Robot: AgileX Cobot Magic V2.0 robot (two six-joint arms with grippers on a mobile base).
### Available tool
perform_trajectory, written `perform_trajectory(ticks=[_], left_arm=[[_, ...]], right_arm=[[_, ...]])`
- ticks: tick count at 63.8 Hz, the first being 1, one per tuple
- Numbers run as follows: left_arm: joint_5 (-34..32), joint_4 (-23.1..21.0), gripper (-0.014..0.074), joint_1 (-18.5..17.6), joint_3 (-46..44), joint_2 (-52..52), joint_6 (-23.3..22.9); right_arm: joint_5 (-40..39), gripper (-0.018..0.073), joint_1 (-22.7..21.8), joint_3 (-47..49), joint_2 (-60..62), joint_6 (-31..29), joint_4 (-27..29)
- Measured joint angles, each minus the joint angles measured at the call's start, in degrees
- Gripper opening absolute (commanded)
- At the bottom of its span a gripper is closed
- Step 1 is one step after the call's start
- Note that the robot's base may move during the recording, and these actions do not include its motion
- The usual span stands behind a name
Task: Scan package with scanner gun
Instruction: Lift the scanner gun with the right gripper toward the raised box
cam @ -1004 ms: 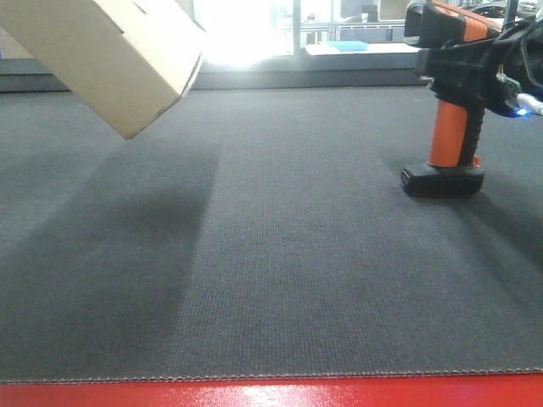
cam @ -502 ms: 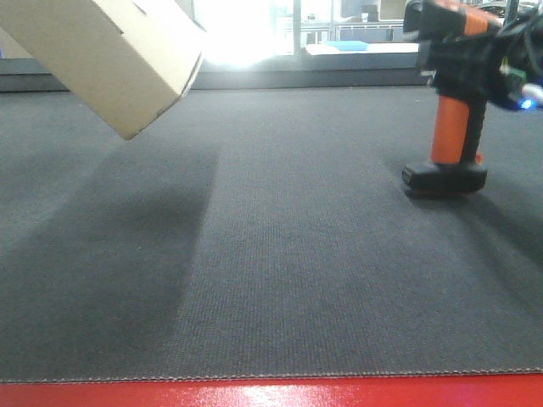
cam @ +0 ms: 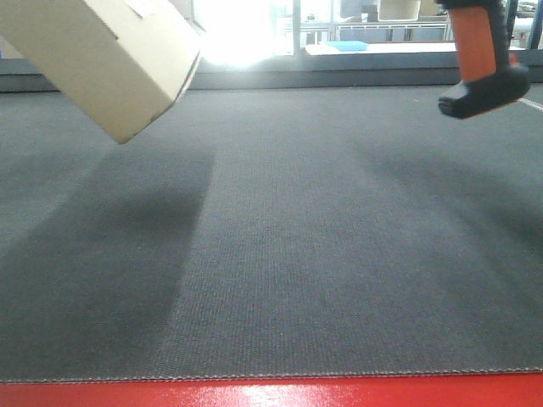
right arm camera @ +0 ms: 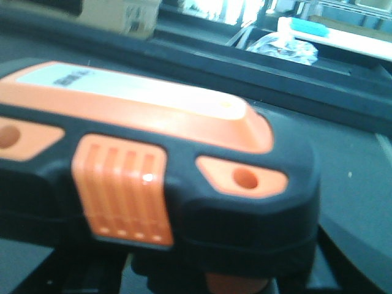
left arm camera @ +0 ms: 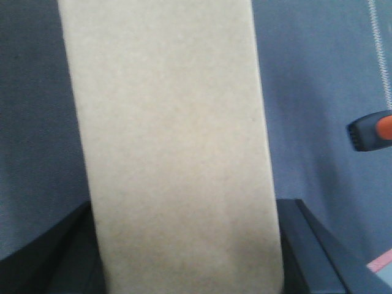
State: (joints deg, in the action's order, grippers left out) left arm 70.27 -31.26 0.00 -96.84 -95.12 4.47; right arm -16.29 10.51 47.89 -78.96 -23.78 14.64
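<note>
The package [cam: 102, 59], a plain tan cardboard box, hangs tilted in the air at the top left of the front view. In the left wrist view it [left arm camera: 171, 141] fills the middle, and my left gripper [left arm camera: 187, 257] is shut on it with dark jaws on both sides. The scanner gun [cam: 482, 59] hangs above the mat at the top right; only its orange handle and black base show there. Its black and orange head [right arm camera: 153, 159] fills the right wrist view, where my right gripper [right arm camera: 202, 278] is shut on it. Its base also shows in the left wrist view [left arm camera: 369, 132].
A dark grey ribbed mat [cam: 280, 254] covers the table, with a red strip [cam: 271, 394] along the front edge. Behind it are a low dark wall, a bright window and a blue item [cam: 348, 45] on a white bench. A printed cardboard box [right arm camera: 116, 13] stands far back.
The scanner gun has been lifted off the mat, up and a little to the right, its head now above the front view. The package has barely moved.
</note>
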Motion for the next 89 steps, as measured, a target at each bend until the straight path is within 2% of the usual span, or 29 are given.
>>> perform_trajectory(ticks=[10, 20, 66, 72, 82, 89], left_arm=[[0.09, 1.27, -0.0111, 0.0, 0.0, 0.0, 0.0], [0.09, 1.39, -0.0111, 0.0, 0.0, 0.0, 0.0], [0.09, 1.59, -0.0111, 0.0, 0.0, 0.0, 0.0], [0.09, 1.59, -0.0111, 0.0, 0.0, 0.0, 0.0], [0.09, 1.59, -0.0111, 0.0, 0.0, 0.0, 0.0], [0.09, 1.59, -0.0111, 0.0, 0.0, 0.0, 0.0]], right_arm=[[6.93, -0.0154, 0.0, 4.35, 0.0, -6.82, 0.0], [8.38, -0.0154, 0.0, 6.53, 0.0, -9.08, -0.96], [9.41, -0.0154, 0.0, 7.09, 0.0, -9.41, -2.28], [9.41, -0.0154, 0.0, 7.09, 0.23, -9.41, 1.01], [9.41, -0.0154, 0.0, 7.09, 1.34, -9.41, 13.28], [9.3, -0.0154, 0.0, 7.09, 1.76, -9.41, 18.83]])
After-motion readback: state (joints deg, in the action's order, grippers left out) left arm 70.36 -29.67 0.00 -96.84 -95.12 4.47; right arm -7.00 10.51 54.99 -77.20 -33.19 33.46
